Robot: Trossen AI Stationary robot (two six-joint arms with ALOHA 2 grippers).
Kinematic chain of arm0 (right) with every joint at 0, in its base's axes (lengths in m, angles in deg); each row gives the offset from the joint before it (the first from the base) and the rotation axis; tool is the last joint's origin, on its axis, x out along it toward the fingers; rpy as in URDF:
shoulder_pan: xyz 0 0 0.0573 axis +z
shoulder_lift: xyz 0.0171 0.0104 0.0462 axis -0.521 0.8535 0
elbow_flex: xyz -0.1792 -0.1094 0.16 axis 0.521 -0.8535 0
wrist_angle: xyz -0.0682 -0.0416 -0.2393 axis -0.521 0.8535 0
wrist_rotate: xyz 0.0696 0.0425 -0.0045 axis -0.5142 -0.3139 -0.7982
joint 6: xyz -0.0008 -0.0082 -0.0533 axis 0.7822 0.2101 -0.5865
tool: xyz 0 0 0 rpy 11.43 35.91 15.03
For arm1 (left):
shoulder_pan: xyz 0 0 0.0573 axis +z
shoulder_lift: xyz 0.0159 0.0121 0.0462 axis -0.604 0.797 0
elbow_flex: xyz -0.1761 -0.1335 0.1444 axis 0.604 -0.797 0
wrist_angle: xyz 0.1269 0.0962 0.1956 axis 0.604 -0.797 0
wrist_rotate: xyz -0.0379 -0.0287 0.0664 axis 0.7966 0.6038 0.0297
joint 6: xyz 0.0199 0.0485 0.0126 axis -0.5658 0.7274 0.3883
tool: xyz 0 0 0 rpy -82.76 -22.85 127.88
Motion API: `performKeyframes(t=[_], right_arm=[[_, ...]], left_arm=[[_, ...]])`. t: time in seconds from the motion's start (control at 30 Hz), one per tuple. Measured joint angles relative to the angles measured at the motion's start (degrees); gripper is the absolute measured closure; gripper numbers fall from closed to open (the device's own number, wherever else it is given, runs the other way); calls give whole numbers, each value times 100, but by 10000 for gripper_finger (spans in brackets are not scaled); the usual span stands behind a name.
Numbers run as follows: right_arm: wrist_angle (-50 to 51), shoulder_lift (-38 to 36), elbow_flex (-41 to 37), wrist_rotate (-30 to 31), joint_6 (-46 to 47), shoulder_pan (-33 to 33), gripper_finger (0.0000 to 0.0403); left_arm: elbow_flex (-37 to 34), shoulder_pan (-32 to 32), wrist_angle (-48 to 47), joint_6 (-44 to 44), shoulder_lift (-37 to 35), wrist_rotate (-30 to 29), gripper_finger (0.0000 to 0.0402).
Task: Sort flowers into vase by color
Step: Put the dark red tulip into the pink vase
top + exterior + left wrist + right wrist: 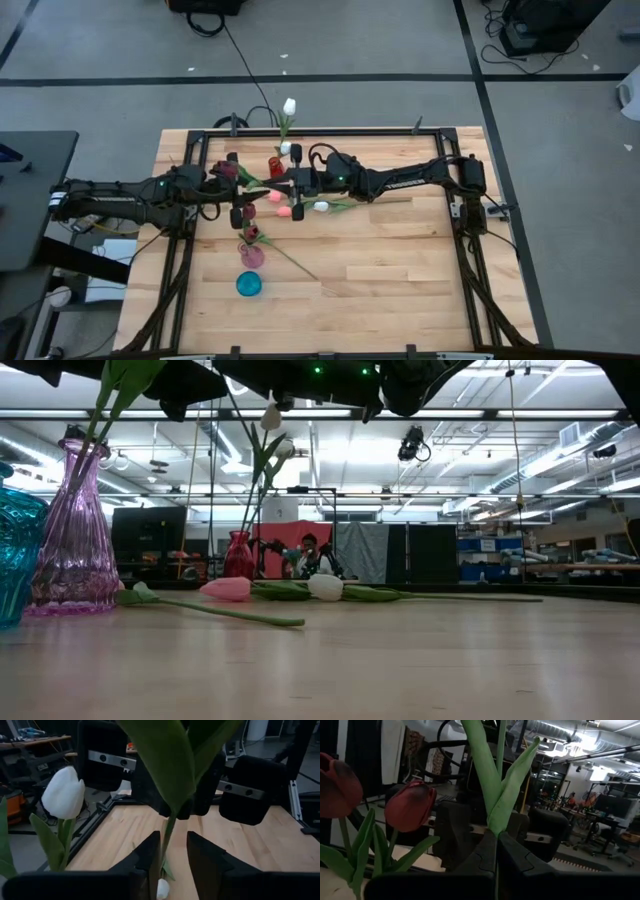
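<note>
Right claw [496, 851] hides tulip stem [495, 780] base

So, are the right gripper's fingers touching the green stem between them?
Touching. The right wrist view shows the right gripper closed, its fingers pressed on the green stem, no gap visible.

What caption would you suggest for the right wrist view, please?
Right claw shut on a green tulip stem, two dark red tulips alongside.
</note>
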State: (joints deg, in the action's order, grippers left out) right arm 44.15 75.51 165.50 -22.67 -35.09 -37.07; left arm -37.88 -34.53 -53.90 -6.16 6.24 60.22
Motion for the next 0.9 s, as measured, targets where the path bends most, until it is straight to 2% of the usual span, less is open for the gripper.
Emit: performKeyframes(t=[0.13,0.3,0.43,0.6,0.7,0.9], right_arm=[[13,0,0,0,7,9,386],[31,0,0,44,17,48,386],[121,0,0,92,17,55,386],[210,7,0,90,17,52,383],[236,3,0,90,20,52,371],[965,-406,1,-44,20,40,333]], left_arm=[[0,0,-3,128,53,-2,286],[0,0,305,302,222,-74,292],[0,0,425,441,325,-87,315],[0,0,358,472,326,-90,385],[0,0,280,566,283,-85,389],[-2,0,-128,480,-66,-85,391]])
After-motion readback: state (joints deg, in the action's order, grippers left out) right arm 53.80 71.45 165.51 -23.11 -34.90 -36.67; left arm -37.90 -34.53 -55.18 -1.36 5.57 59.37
